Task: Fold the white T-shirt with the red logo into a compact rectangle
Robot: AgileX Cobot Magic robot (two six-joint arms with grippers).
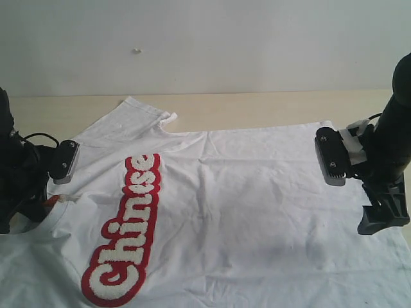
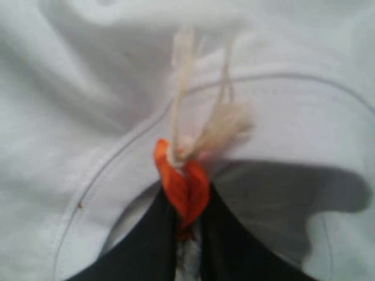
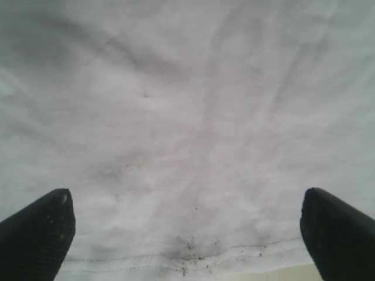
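The white T-shirt [image 1: 257, 192] lies spread flat on the table, chest up, with the red logo [image 1: 125, 231] running along its left part. At the neck opening on the left, my left gripper [image 1: 46, 203] is shut on the collar. In the left wrist view the black fingers [image 2: 152, 246] pinch the orange neck tag [image 2: 184, 184] and white cloth [image 2: 88, 88], and a pale string loop hangs from the tag. My right gripper [image 1: 380, 218] hangs open over the shirt's right edge. Its fingertips [image 3: 41, 225] stand wide apart above the stitched hem [image 3: 176, 260], holding nothing.
The shirt rests on a light wooden table [image 1: 257, 106] with a white wall [image 1: 205, 38] behind it. A sleeve [image 1: 131, 119] reaches toward the back left. A strip of bare table [image 3: 293, 274] shows just past the hem.
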